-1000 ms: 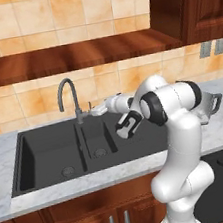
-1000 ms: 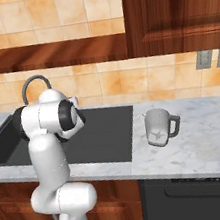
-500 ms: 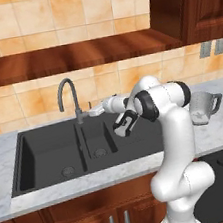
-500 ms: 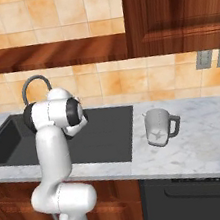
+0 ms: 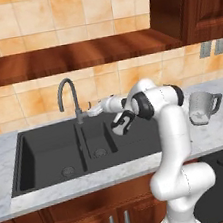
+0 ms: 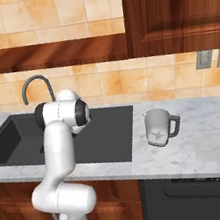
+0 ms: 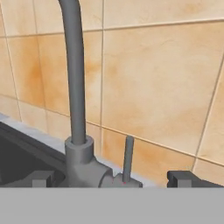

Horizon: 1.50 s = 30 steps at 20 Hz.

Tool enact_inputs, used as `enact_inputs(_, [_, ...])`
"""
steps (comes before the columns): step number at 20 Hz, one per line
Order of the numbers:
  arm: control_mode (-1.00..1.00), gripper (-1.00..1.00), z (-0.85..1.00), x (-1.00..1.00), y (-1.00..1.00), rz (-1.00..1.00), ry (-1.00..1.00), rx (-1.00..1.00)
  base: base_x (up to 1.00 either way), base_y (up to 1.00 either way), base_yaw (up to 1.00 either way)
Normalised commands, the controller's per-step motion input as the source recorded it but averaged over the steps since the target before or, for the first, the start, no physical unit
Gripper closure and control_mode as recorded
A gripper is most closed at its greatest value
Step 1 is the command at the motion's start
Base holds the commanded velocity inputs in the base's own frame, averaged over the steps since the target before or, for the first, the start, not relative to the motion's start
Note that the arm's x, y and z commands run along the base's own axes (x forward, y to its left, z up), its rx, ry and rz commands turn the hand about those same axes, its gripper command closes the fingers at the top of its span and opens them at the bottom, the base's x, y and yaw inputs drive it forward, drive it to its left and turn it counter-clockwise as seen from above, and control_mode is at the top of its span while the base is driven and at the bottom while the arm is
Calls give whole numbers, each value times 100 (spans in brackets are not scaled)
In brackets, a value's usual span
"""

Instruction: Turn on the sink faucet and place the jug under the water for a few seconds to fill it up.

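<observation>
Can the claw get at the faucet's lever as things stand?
Probably yes: the open claw sits close before the faucet's lever, fingertips either side, with nothing between them.

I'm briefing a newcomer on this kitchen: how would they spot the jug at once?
Start at the dark sink set in the marble counter, then look right along the counter. The jug stands there upright and alone: a small translucent pale-grey pitcher with a loop handle and a pale mark on its front.
</observation>
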Motion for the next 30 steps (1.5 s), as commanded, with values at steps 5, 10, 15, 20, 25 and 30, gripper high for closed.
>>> enact_inputs(5, [-100, -100, -52, 34, -9, 12, -22, 11, 0, 0, 0])
enact_inputs(10, [-100, -100, -51, 29, -2, 14, -19, 11, 0, 0, 0])
enact_inputs(15, [-100, -100, -53, 24, 0, 14, -19, 12, 0, 0, 0])
enact_inputs(20, [-100, -100, -49, 29, 0, 11, -15, 11, 0, 0, 0])
enact_inputs(25, [-100, -100, -40, 15, -1, 7, -5, 12, 0, 0, 0])
enact_inputs(30, [-100, -100, -54, 1, -18, 2, 0, 11, 0, 0, 0])
